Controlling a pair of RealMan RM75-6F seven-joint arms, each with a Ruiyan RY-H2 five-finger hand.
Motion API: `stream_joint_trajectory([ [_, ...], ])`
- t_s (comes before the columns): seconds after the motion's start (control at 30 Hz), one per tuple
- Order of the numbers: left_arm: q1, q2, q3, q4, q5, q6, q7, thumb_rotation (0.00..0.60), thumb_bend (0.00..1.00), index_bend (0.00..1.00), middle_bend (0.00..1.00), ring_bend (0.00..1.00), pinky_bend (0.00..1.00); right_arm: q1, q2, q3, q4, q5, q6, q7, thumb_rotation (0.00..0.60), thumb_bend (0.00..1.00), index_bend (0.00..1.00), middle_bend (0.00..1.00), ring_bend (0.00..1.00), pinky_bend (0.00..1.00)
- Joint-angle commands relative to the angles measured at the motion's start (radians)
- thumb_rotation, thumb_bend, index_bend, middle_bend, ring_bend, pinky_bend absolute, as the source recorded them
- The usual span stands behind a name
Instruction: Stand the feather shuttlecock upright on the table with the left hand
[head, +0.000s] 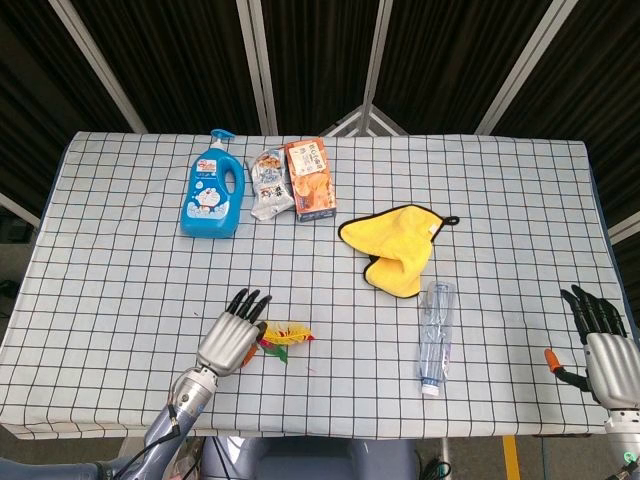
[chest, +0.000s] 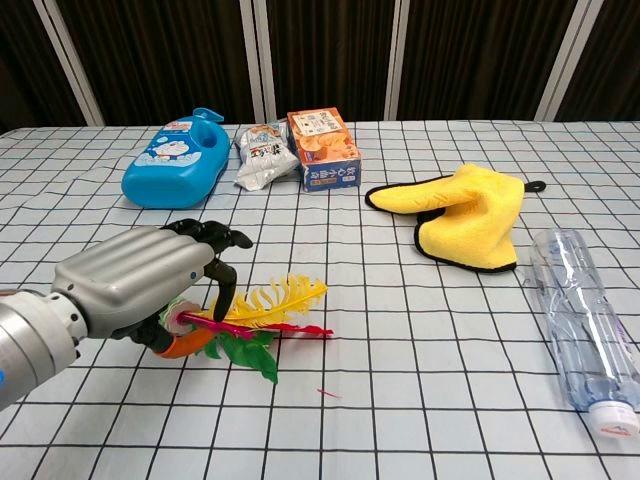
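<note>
The feather shuttlecock (chest: 262, 310) lies on its side on the checked table (chest: 420, 400), its yellow, green and red feathers pointing right. From above it shows near the front edge (head: 283, 335). My left hand (chest: 140, 280) hangs over its base end, fingers curled down with the tips touching the feathers and the orange-tipped thumb beside the base. No grip is visible, and the shuttlecock rests on the cloth. The same left hand (head: 232, 335) appears in the head view. My right hand (head: 603, 345) sits at the front right corner, fingers extended, holding nothing.
A clear plastic bottle (chest: 585, 320) lies right of centre, with a yellow cloth (chest: 470, 215) behind it. At the back stand a blue detergent bottle (chest: 175, 170), a snack bag (chest: 262, 155) and an orange box (chest: 322, 148). The table's front edge is close to the left hand.
</note>
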Motion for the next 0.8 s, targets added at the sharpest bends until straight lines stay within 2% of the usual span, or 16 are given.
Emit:
stream_joint_trajectory([
  [0.03,-0.003,-0.002,0.003,0.001,-0.002,0.001,-0.005,0.6,0.56,0.55,0.07,0.0,0.0,0.0,0.0,0.0,0.0,0.0,0.0,0.0,0.6,0.39,0.0,0.0,0.0,0.0],
  [0.2,-0.009,-0.011,0.009,0.006,-0.003,0.005,-0.008,0.6,0.61,0.56,0.08,0.0,0.0,0.0,0.001,0.0,0.0,0.0,-0.001,0.002,0.6,0.39,0.0,0.0,0.0,0.0],
  [0.6,-0.015,-0.009,0.014,0.004,-0.016,0.02,-0.019,0.6,0.62,0.57,0.09,0.0,0.0,-0.001,0.002,0.0,0.0,-0.001,0.0,0.004,0.6,0.39,0.0,0.0,0.0,0.0],
  [0.8,-0.015,0.033,0.0,-0.039,0.001,0.045,-0.044,0.6,0.62,0.58,0.09,0.0,0.0,-0.001,0.003,0.001,0.0,0.0,0.0,0.006,0.6,0.39,0.0,0.0,0.0,0.0],
])
